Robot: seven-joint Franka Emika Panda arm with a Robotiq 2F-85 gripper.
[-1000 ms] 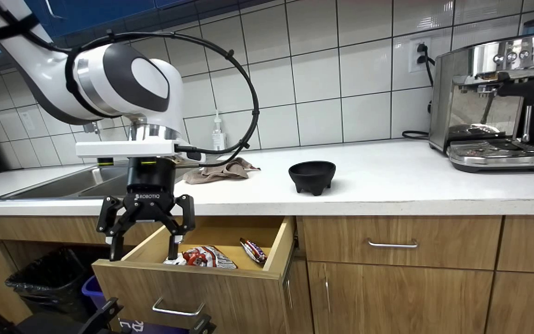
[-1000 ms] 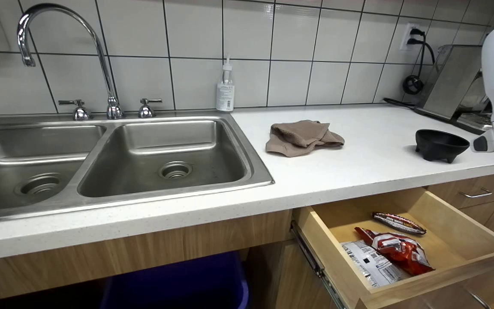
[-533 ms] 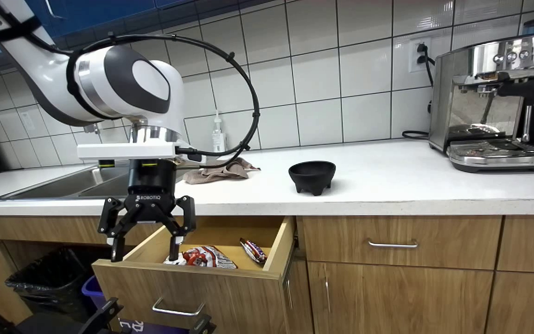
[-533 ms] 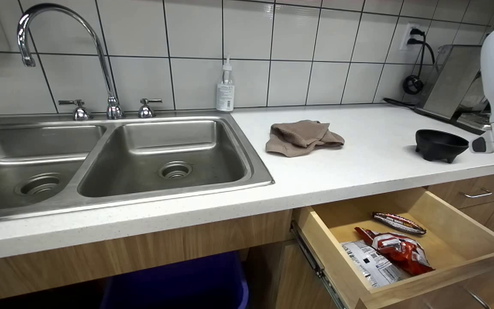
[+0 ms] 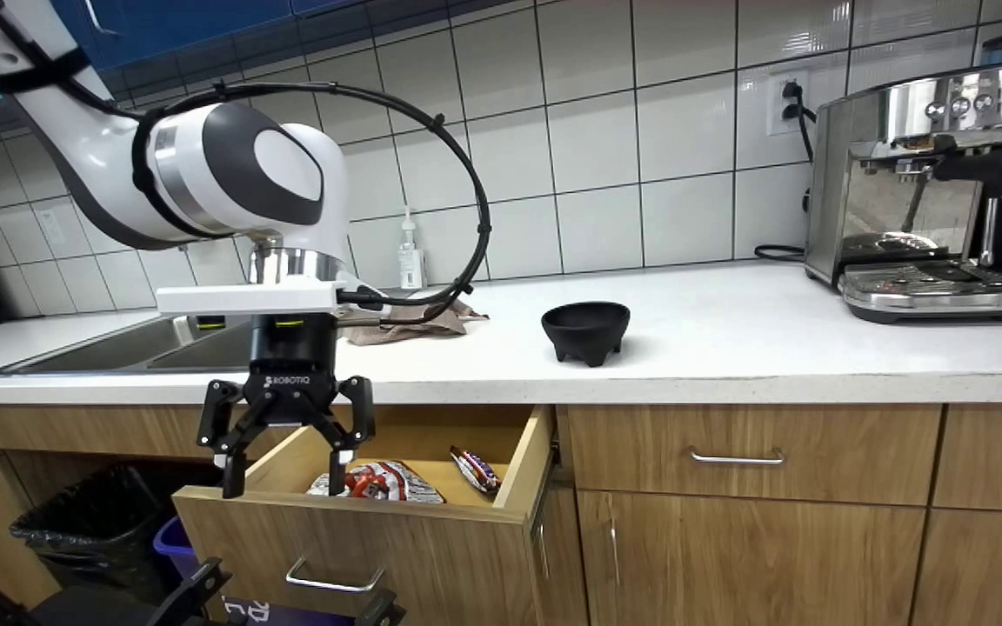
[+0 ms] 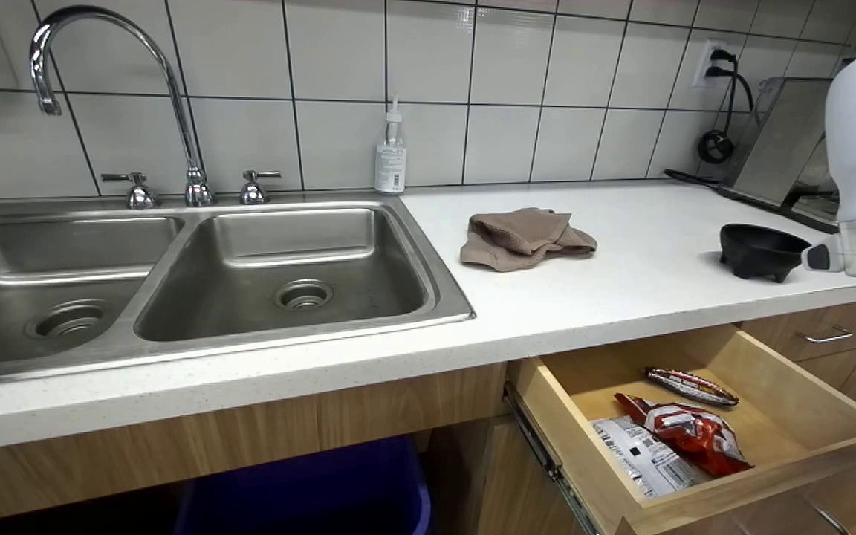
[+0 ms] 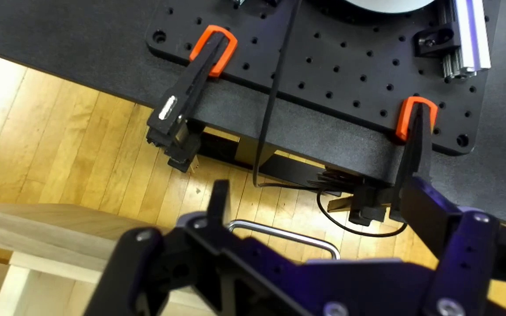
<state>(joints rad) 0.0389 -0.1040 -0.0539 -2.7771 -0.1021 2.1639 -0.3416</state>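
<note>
My gripper point(image 5: 285, 489) points down with its two fingers wide apart and nothing between them. In an exterior view it overlaps the left part of the pulled-out wooden drawer point(image 5: 362, 530); exact depth is hard to judge. The wrist view looks past the gripper point(image 7: 319, 193) to the drawer's metal handle point(image 7: 286, 233), which lies below and between the fingers. Inside the drawer are a red snack bag point(image 6: 695, 437), a silver-white packet point(image 6: 643, 455) with a barcode and a dark wrapped bar point(image 6: 692, 386). In the other exterior view the gripper's fingers fall almost wholly outside the frame.
On the white counter point(image 5: 727, 339) stand a black footed bowl point(image 5: 586, 330), a coffee machine point(image 5: 918, 200) and a brown cloth point(image 6: 524, 238) near the sink point(image 6: 428, 297). A black bin bag point(image 5: 101, 530) hangs beside the drawer. Orange-tipped clamps point(image 7: 213, 48) grip a black table edge.
In an exterior view the arm and gripper have come down a little and shifted slightly to the right, mostly in the last half second. The drawer and its contents have not moved.
</note>
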